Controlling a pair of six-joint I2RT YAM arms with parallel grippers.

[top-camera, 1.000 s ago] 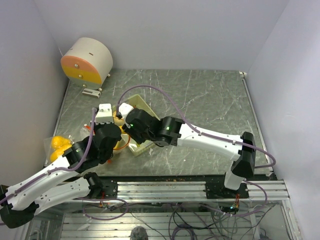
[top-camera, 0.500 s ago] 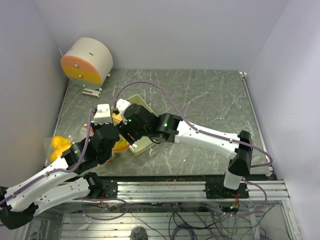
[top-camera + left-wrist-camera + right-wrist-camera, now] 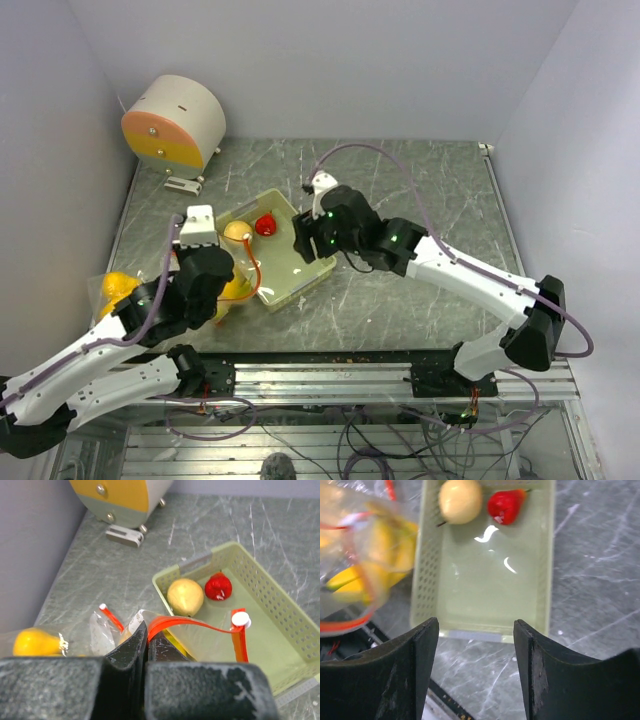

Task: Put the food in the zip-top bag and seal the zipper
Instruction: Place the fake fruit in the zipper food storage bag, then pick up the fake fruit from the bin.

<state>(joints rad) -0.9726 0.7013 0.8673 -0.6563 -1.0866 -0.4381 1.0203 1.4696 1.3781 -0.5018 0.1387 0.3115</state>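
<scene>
The clear zip-top bag (image 3: 135, 290) lies at the left and holds yellow fruits (image 3: 35, 642), banana shapes among them (image 3: 375, 555). My left gripper (image 3: 147, 636) is shut on its red-orange zipper strip (image 3: 200, 624), which arches over the tray's near-left corner to a white slider (image 3: 240, 619). The pale green tray (image 3: 285, 268) holds a round yellow fruit (image 3: 237, 231) and a small red piece (image 3: 265, 225). They also show in the right wrist view: fruit (image 3: 460, 500), red piece (image 3: 506, 505). My right gripper (image 3: 476, 630) is open and empty above the tray's near-right edge (image 3: 485, 630).
A round white-and-orange drum (image 3: 172, 122) stands at the back left by the wall. A small grey bracket (image 3: 122, 534) lies in front of it. The metal rail (image 3: 330, 375) runs along the table's near edge.
My right gripper has pulled out from the bag mouth and moved right and back, uncovering the tray. My left gripper still holds the zipper strip.
</scene>
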